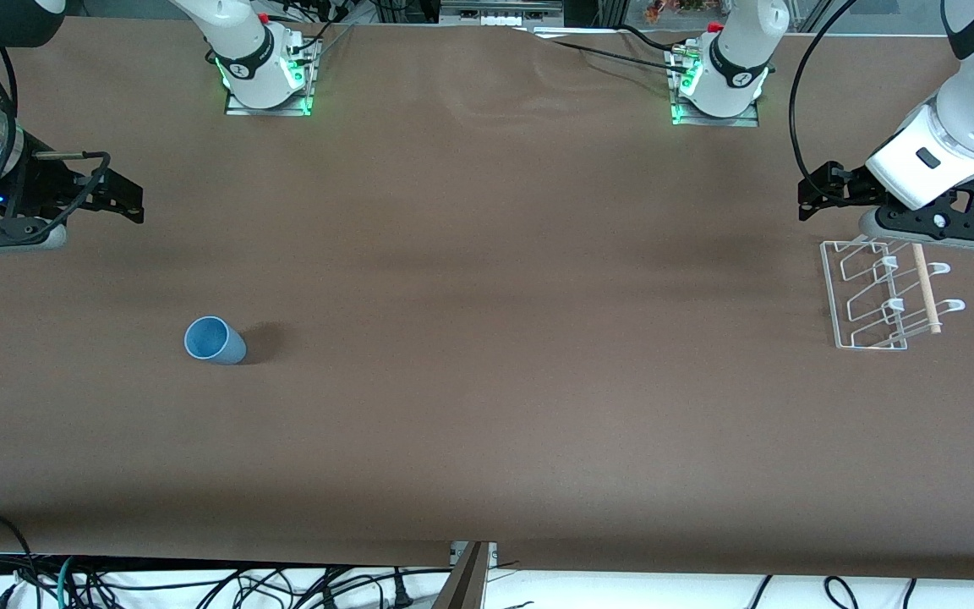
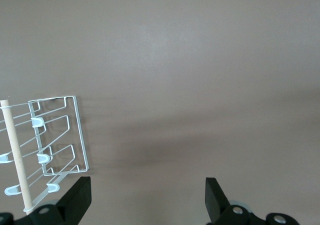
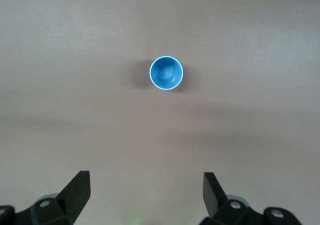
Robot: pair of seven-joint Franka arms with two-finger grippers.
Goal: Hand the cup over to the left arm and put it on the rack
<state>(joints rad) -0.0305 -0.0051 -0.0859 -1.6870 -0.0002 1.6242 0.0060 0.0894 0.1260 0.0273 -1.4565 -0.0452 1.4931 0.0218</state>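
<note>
The light-blue cup stands upright, mouth up, on the brown table toward the right arm's end; in the right wrist view the cup is seen from above. My right gripper hangs open over bare table, apart from the cup, holding nothing. The white rack, with white wire pegs and a wooden dowel, sits at the left arm's end. My left gripper is open and empty, over the table right beside the rack.
Both arm bases stand along the table's edge farthest from the front camera. Loose cables lie below the table's front edge. A brown cloth covers the whole table.
</note>
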